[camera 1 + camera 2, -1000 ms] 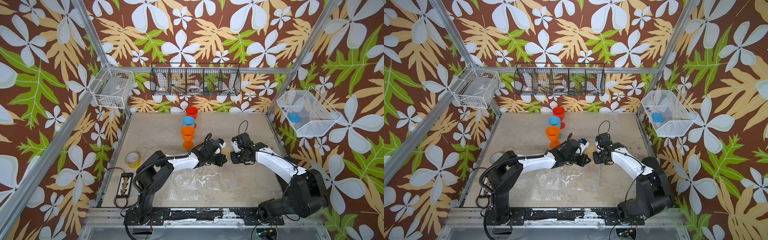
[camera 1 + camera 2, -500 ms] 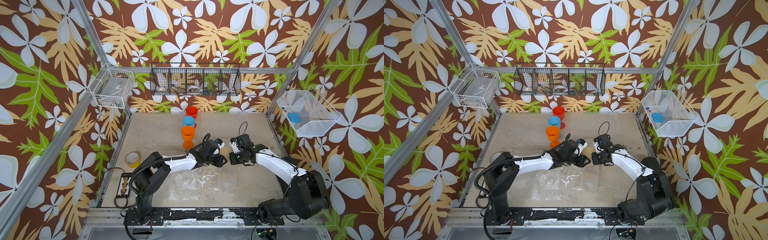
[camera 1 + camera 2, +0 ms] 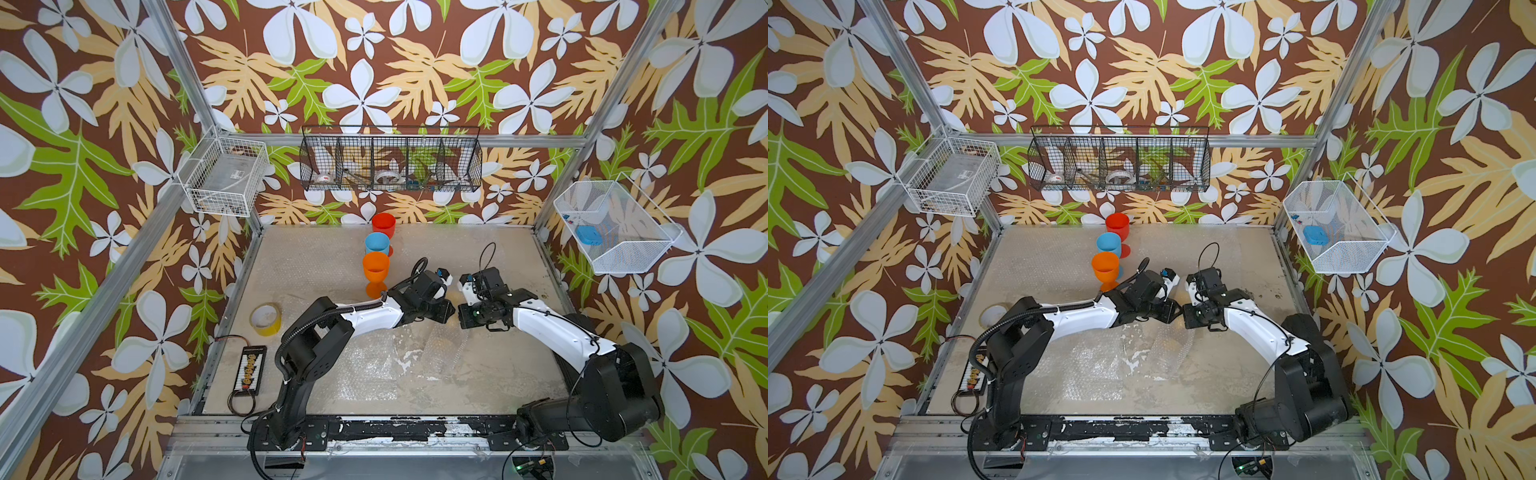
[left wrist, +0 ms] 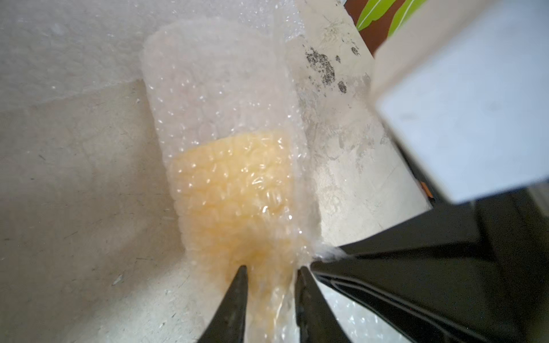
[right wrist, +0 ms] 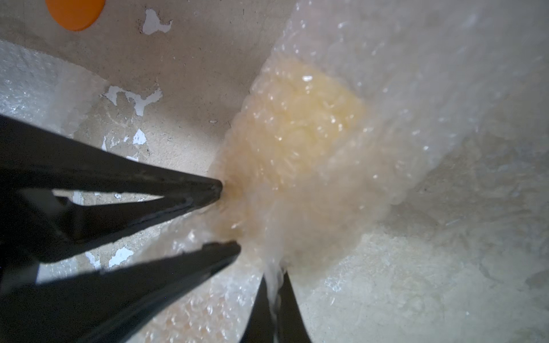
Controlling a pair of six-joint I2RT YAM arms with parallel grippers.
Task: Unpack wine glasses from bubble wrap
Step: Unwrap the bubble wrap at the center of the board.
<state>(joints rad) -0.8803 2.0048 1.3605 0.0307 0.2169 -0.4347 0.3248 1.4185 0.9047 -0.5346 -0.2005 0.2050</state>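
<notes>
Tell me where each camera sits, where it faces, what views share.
Top views: high at the table front, looking down toward the back wall; left arm and right arm whole.
Left wrist: on left arm, looking along left end effector, straddling the wrapped yellow goblet.
Right wrist: on right arm, looking along right end effector, shut on bubble wrap.
Shared: both wrist views show that goblet and the opposite end effector.

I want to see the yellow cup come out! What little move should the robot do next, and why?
Probably the right gripper should pull its pinched flap of bubble wrap away from the yellow glass. It is shut on the wrap's edge, the glass is covered all round, and the left gripper straddles the wrapped narrow end.
</notes>
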